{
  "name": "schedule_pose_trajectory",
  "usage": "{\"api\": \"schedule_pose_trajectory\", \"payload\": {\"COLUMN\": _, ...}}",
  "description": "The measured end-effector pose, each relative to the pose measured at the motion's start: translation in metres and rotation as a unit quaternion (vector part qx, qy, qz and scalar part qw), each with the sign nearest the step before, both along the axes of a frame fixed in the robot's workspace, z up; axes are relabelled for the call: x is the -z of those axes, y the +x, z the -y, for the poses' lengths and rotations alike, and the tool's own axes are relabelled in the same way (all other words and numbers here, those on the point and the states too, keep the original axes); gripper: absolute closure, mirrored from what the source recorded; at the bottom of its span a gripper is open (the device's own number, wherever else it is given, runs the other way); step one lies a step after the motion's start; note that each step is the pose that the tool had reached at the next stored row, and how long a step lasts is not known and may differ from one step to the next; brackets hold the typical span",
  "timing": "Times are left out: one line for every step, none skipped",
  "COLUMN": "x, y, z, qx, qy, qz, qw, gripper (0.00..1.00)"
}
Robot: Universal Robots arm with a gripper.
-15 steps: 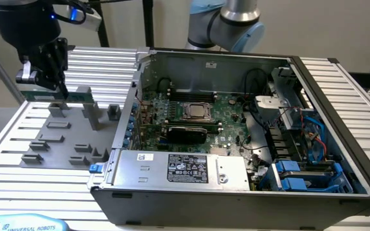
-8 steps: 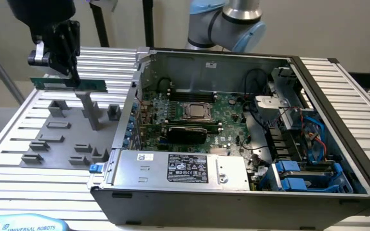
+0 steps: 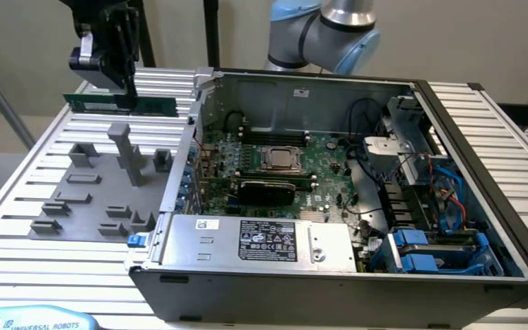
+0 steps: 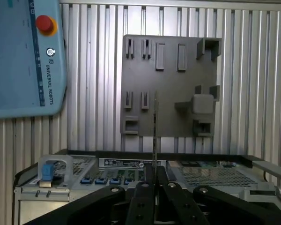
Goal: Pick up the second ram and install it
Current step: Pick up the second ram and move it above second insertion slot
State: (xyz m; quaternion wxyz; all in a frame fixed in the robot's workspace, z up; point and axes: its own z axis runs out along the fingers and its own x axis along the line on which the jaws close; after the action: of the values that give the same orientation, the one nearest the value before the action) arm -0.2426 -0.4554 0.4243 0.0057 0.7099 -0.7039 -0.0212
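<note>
Half the job looked done. On the ribbed metal tabletop [image 3: 25, 175], the open black computer case [image 3: 337, 292] sat with its square green motherboard [image 3: 324, 146] exposed. Above the grey plastic holder tray [image 3: 90, 199], the black jaws were nearly closed, pinching the thin green second ram [image 3: 159, 105], held clear of the tray and well apart from the case. Installing was left.
</note>
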Motion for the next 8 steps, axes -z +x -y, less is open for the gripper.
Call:
{"api": "schedule_pose_trajectory", "payload": {"x": -0.0014, "y": 0.004, "z": 0.0000, "qx": 0.000, "qy": 0.0000, "qz": 0.0000, "qw": 1.0000, "gripper": 0.87}}
{"api": "schedule_pose_trajectory", "payload": {"x": -0.0025, "y": 0.009, "z": 0.0000, "qx": 0.000, "qy": 0.0000, "qz": 0.0000, "qw": 1.0000, "gripper": 0.87}}
{"api": "schedule_pose_trajectory", "payload": {"x": -0.0033, "y": 0.013, "z": 0.0000, "qx": 0.000, "qy": 0.0000, "qz": 0.0000, "qw": 1.0000, "gripper": 0.87}}
{"api": "schedule_pose_trajectory", "payload": {"x": -0.0041, "y": 0.018, "z": 0.0000, "qx": 0.000, "qy": 0.0000, "qz": 0.0000, "qw": 1.0000, "gripper": 0.87}}
{"api": "schedule_pose_trajectory", "payload": {"x": -0.0045, "y": 0.023, "z": 0.0000, "qx": 0.000, "qy": 0.0000, "qz": 0.0000, "qw": 1.0000, "gripper": 0.87}}
{"api": "schedule_pose_trajectory", "payload": {"x": -0.0049, "y": 0.027, "z": 0.0000, "qx": 0.000, "qy": 0.0000, "qz": 0.0000, "qw": 1.0000, "gripper": 0.87}}
{"api": "schedule_pose_trajectory", "payload": {"x": -0.0050, "y": 0.032, "z": 0.0000, "qx": 0.000, "qy": 0.0001, "qz": 0.0001, "qw": 1.0000, "gripper": 0.87}}
{"api": "schedule_pose_trajectory", "payload": {"x": -0.0051, "y": 0.036, "z": 0.0000, "qx": 0.000, "qy": 0.0001, "qz": 0.0000, "qw": 1.0000, "gripper": 0.87}}
